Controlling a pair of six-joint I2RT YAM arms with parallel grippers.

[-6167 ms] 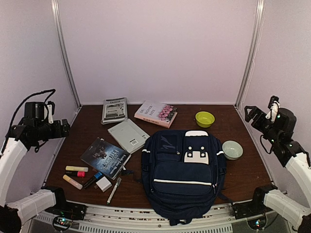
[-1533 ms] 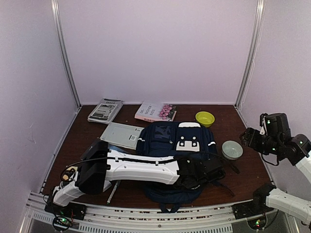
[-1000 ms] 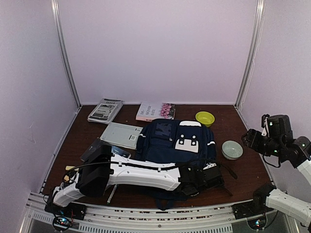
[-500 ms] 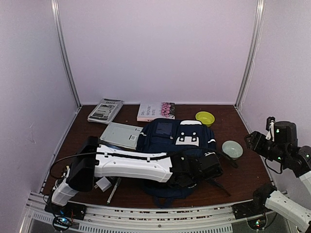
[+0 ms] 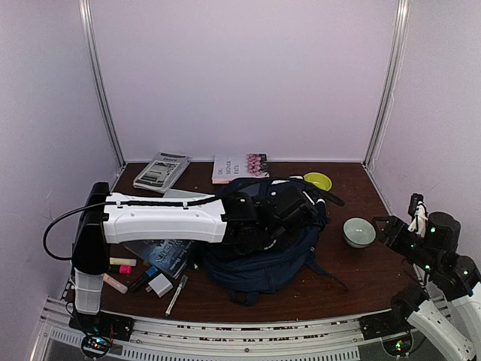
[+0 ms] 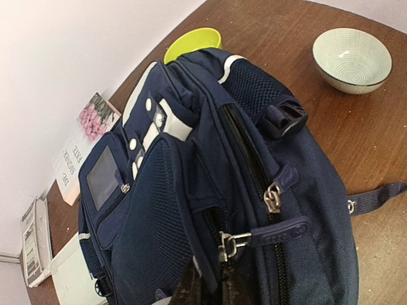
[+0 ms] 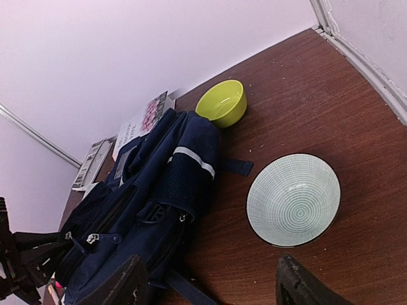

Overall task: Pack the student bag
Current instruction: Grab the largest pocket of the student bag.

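Student bag [image 5: 259,252] at mid-table, clamped by left gripper [image 6: 213,283] — fingers pressed together on navy fabric beside a zipper, two metal pulls hanging right at the fingertips. Far end of bag raised and bunched, white patch with dark dots on the upper face; near end slumped on table [image 5: 361,278]. Black buckle sticking out on bag's right side, loose strap trailing over the wood. Left arm [image 5: 165,218] stretched in from the left edge, reaching over the bag. Lime bowl [image 7: 222,103] just behind the raised end; touching or not, cannot tell. Pale ribbed bowl [image 7: 293,199] right of the bag, apart from it. Right gripper [image 7: 210,286] raised near the right edge — fingers spread wide, nothing between them, pale ribbed bowl just ahead. Pink-flowered book [image 5: 239,168] and grey booklet [image 5: 161,171] along the back wall. Dark book [image 5: 161,254] left of bag, partly under the arm. Highlighters [image 5: 119,263], white block [image 5: 160,285] and pen [image 5: 177,294] in near-left corner.
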